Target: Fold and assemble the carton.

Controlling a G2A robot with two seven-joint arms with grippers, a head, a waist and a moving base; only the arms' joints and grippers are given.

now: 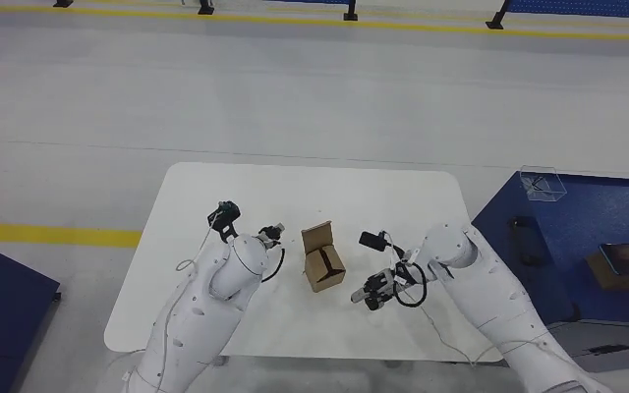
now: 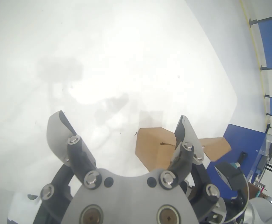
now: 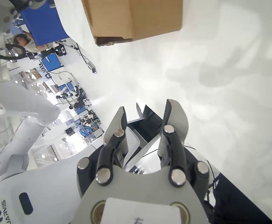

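top view: the box [image 1: 323,257] sits mid-way on the white table [image 1: 393,196], one flap sticking up, between the left gripper [image 1: 271,234] and the right gripper [image 1: 371,293], touching neither.

left wrist view: left gripper [image 2: 125,135] spread wide, empty, box [image 2: 153,146] on the table beyond one finger.

right wrist view: right gripper [image 3: 144,118] fingers apart, empty, box [image 3: 136,19] well ahead of the tips.

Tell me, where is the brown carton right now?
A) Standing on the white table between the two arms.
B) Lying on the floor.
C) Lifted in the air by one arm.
A: the carton sits on the table, one flap up, an arm on each side.
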